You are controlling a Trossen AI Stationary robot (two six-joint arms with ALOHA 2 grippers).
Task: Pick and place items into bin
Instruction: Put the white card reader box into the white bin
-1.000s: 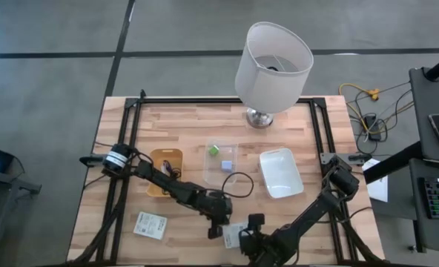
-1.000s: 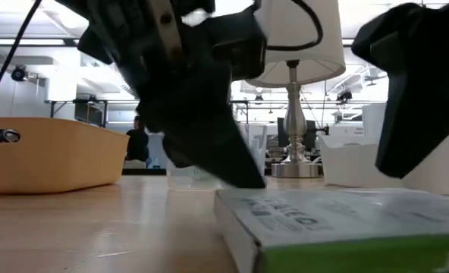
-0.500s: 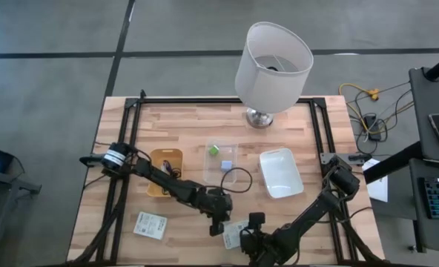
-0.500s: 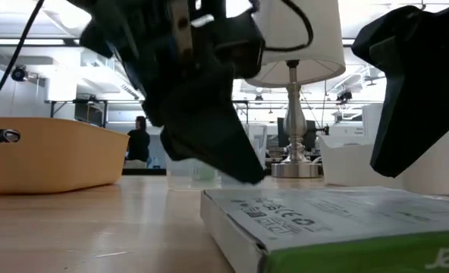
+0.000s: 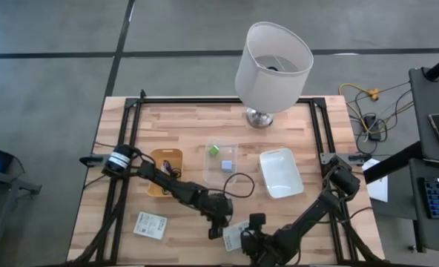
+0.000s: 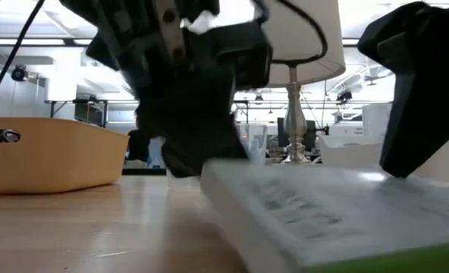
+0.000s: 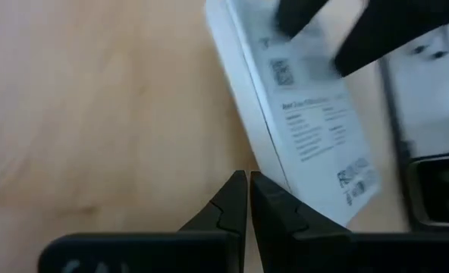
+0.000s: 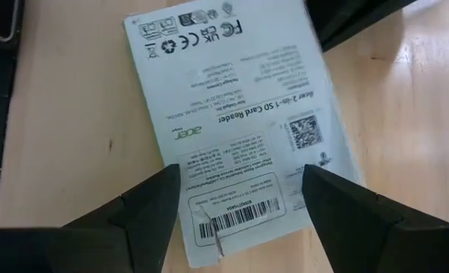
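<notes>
A flat white packet with green print [image 5: 233,236] lies near the table's near edge, showing its printed label in the right wrist view [image 8: 236,114]. My left gripper [image 5: 218,225] is shut, its tips [image 7: 247,186] down at the packet's long side edge. My right gripper [image 5: 248,236] is open over the packet's barcode end, one finger [image 8: 160,199] over each long side. A second packet [image 5: 150,224] lies flat farther left. A thin black cable [image 5: 238,184] loops in the air above the wood. A green cube [image 5: 213,150] and a grey-blue cube [image 5: 226,166] sit in the clear bin [image 5: 221,172]. My left gripper's shut fingertips [image 7: 238,189] meet the packet's long side edge [image 7: 261,163], coming slanting down from the table's left. The packet shows blurred in the low view [image 6: 323,220]. Whether my right gripper's fingers touch the packet's top, I cannot tell.
A yellow bin [image 5: 165,171] holding a coiled cable, the clear bin and a white bin [image 5: 280,172] stand mid-table. A big white lamp [image 5: 273,63] stands at the far edge. Black rails [image 5: 127,133] run along the table's sides. Bare wood lies between the two packets.
The packet has turned and tipped up a little between the two grippers, and now shows blurred in the low view. My left gripper has dipped slightly toward the near edge, staying shut.
</notes>
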